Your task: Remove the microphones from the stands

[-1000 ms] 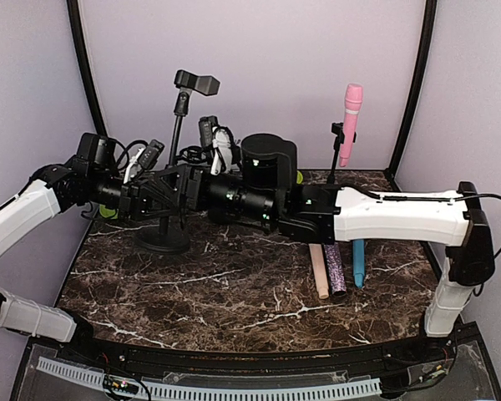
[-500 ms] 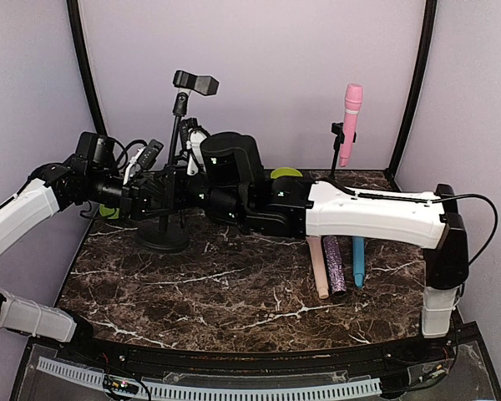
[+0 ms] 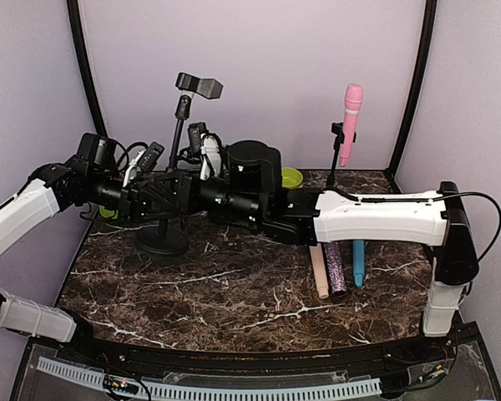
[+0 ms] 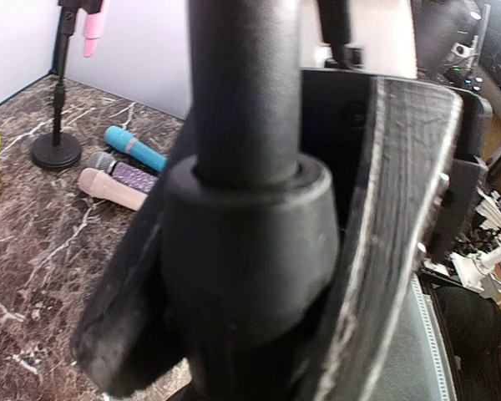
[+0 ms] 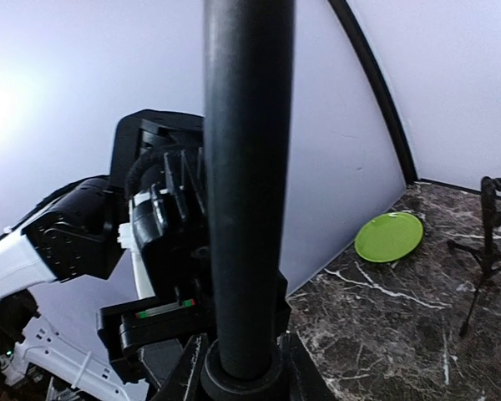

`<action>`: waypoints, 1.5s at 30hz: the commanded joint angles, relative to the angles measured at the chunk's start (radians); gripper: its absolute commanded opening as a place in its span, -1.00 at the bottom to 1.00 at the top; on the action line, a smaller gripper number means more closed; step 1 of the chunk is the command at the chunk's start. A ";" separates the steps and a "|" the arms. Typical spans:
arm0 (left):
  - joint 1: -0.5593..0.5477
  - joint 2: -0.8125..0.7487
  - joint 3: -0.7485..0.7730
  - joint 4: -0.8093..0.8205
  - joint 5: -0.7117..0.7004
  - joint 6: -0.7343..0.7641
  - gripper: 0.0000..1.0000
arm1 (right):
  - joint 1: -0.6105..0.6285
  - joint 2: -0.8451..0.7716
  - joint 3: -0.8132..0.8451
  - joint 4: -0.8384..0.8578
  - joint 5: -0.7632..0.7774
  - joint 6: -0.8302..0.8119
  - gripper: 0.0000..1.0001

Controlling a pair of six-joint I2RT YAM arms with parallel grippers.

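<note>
Loose microphones lie on the counter at 4 o'clock. My left tool clenches the black stand, my right tool seemingly too. The pink microphone sits well apart at 2 o'clock.

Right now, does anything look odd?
Both the left end effector and right end effector straddle the left stand pole, though its clip looks empty; the pink microphone sits untouched in the right stand.
</note>
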 commanded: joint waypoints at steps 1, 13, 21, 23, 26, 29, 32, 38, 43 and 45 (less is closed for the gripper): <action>0.006 -0.012 0.046 0.040 0.131 -0.043 -1.00 | 0.002 -0.062 -0.070 0.347 -0.382 0.048 -1.00; 0.005 -0.009 0.037 0.099 0.283 -0.173 -1.00 | -0.037 0.072 0.004 0.828 -0.924 0.455 -1.00; 0.009 -0.009 0.046 0.063 0.247 -0.113 -1.00 | -0.054 0.000 -0.043 0.477 -0.702 0.239 0.19; 0.010 -0.010 0.056 0.034 0.208 -0.070 -1.00 | -0.048 -0.048 -0.046 0.247 -0.429 0.145 0.37; 0.013 -0.008 0.063 0.019 0.150 -0.033 -1.00 | -0.023 -0.062 -0.016 -0.046 -0.050 0.069 0.48; 0.014 -0.007 0.066 0.014 0.101 -0.007 -1.00 | 0.027 -0.065 -0.007 -0.118 0.116 -0.015 0.47; 0.014 -0.011 0.061 0.021 0.058 0.007 -1.00 | 0.058 -0.054 0.019 -0.149 0.203 -0.051 0.35; 0.014 -0.011 0.063 0.020 0.041 0.015 -1.00 | 0.078 -0.008 0.109 -0.218 0.286 -0.067 0.03; 0.014 -0.016 0.056 0.011 0.026 0.040 -1.00 | 0.079 0.020 0.159 -0.228 0.340 -0.071 0.01; 0.015 -0.018 0.054 0.008 0.020 0.047 -1.00 | 0.077 0.034 0.185 -0.231 0.358 -0.066 -0.01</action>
